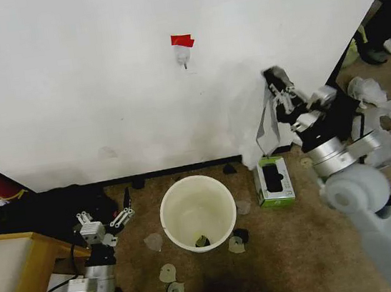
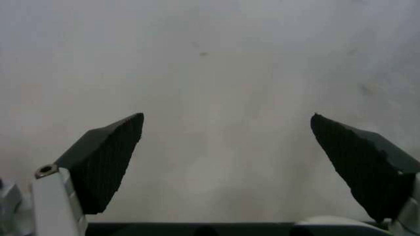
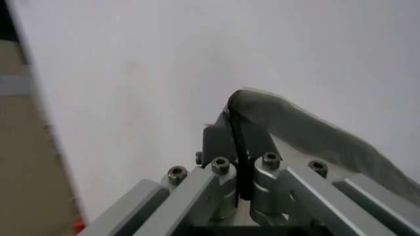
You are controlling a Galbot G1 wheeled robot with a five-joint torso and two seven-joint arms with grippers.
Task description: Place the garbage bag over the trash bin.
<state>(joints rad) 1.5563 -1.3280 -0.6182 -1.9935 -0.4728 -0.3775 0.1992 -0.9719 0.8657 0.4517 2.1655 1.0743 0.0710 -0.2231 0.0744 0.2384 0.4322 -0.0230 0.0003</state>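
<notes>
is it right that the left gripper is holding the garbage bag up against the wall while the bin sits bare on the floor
Not quite: the right gripper holds the garbage bag up by the wall, as the head view shows. The left gripper is open and holds nothing, low beside the trash bin, which does sit bare on the floor.

Green and white box sat on brown carpet against the white wall. Red tape tag was on that wall, higher up. Wooden worktop corner stood far left of the box.
</notes>
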